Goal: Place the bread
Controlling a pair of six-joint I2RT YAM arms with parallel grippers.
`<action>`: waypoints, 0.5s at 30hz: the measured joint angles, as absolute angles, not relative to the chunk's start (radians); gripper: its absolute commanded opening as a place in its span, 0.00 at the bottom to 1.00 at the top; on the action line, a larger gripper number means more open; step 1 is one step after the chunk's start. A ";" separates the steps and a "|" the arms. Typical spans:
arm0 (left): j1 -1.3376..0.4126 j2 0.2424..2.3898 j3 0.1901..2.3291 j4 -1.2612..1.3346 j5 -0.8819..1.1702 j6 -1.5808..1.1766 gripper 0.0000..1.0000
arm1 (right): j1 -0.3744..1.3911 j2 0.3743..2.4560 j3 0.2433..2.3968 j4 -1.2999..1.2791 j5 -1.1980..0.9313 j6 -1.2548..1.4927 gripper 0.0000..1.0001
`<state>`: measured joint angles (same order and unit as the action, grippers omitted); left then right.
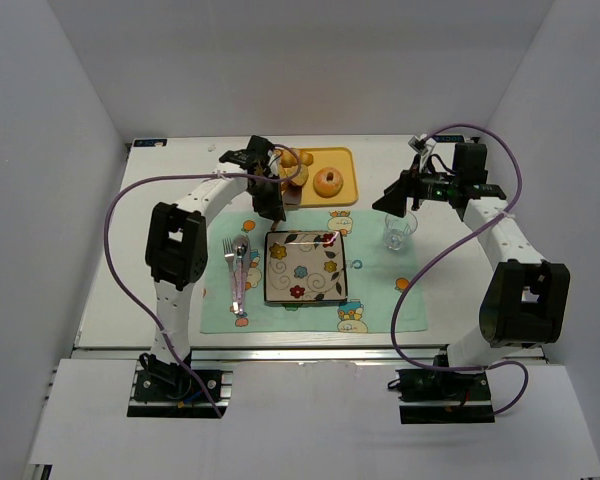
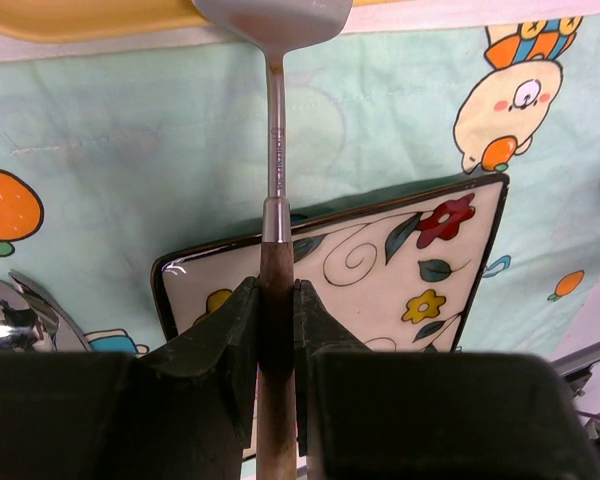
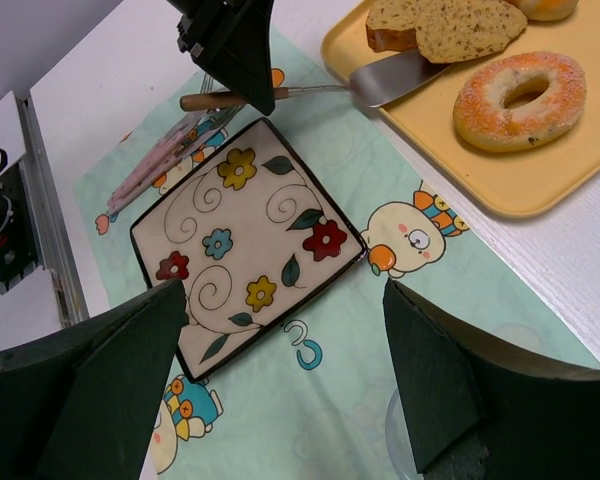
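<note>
We see the bread [image 3: 388, 22] lying on the yellow tray [image 3: 540, 170], in the corner of the tray that is nearest the left arm. A bigger slice [image 3: 470, 30] lies against it on its 3 o'clock side in the right wrist view. A sugary doughnut [image 3: 520, 95] sits at about 4 o'clock from the bread, a little apart from it.

The left gripper [image 2: 277, 300] is squeezed tight on the brown wooden handle of the spatula [image 2: 274, 150]. In the left wrist view the spatula points to 12 o'clock, and its flat metal end rests on the tray. From the right wrist view, that flat end comes right up to the two slices. We cannot tell if it is under them or only touching.

The right gripper [image 3: 280, 330] has its two fingers far apart and holds nothing. It hangs over the green mat [image 3: 380, 400] with the little bears on it.

In the top view the tray is at 12 o'clock from the plate. A clear glass [image 1: 398, 232] stands at 3 o'clock from the plate, on the mat. A shiny spoon [image 1: 242, 250] lies on the mat at 9 o'clock from the plate.
</note>
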<state>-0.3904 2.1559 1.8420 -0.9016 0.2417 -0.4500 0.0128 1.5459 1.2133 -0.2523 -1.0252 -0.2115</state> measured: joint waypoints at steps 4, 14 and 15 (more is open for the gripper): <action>-0.390 2.156 1.847 -0.894 0.242 -0.456 0.00 | 0.013 1.545 1.212 -0.251 -1.028 -0.210 0.86; -0.390 2.194 1.964 -0.908 0.244 -0.469 0.00 | 0.013 1.545 1.212 -0.251 -1.032 -0.208 0.87; -0.390 2.199 1.972 -0.910 0.245 -0.470 0.00 | 0.013 1.545 1.212 -0.251 -1.032 -0.208 0.88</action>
